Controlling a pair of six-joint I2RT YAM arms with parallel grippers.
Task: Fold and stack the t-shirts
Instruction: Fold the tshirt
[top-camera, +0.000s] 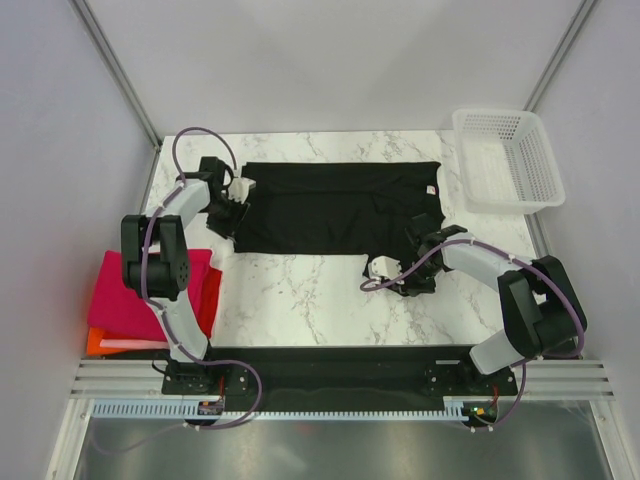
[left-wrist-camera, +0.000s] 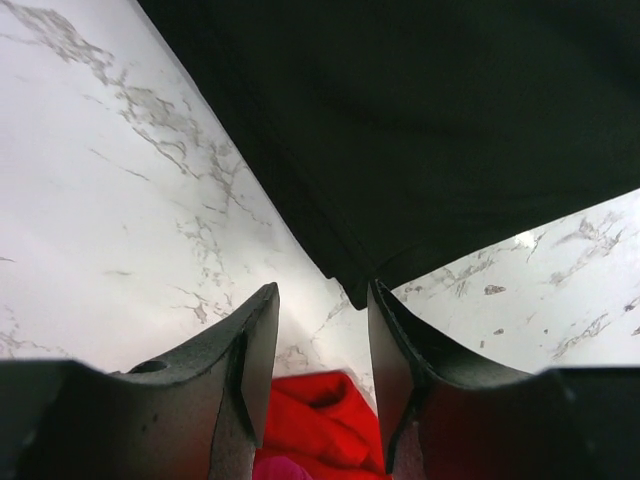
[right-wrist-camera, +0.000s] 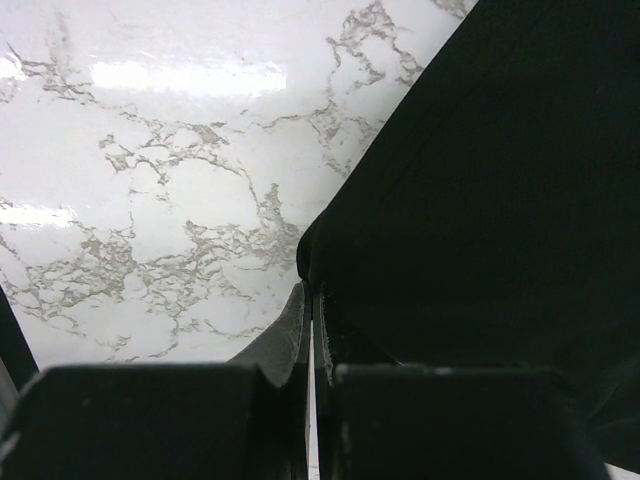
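Observation:
The plain black t-shirt (top-camera: 335, 208) lies partly folded on the marble table. My left gripper (top-camera: 226, 218) is open at its near-left corner. In the left wrist view the corner of the black t-shirt (left-wrist-camera: 420, 130) ends just past my open left gripper (left-wrist-camera: 322, 295), untouched. My right gripper (top-camera: 375, 270) is shut on the shirt's near-right corner. In the right wrist view my right gripper (right-wrist-camera: 311, 290) pinches the black cloth edge (right-wrist-camera: 480, 200). Folded magenta-pink (top-camera: 140, 290), red (top-camera: 209, 298) and orange (top-camera: 93, 343) t-shirts lie stacked at the table's left edge.
A white plastic mesh basket (top-camera: 505, 160) stands at the back right corner. White walls close in the table at the back and sides. The red folded shirt (left-wrist-camera: 320, 420) shows between the left fingers, beyond the marble (left-wrist-camera: 120, 200).

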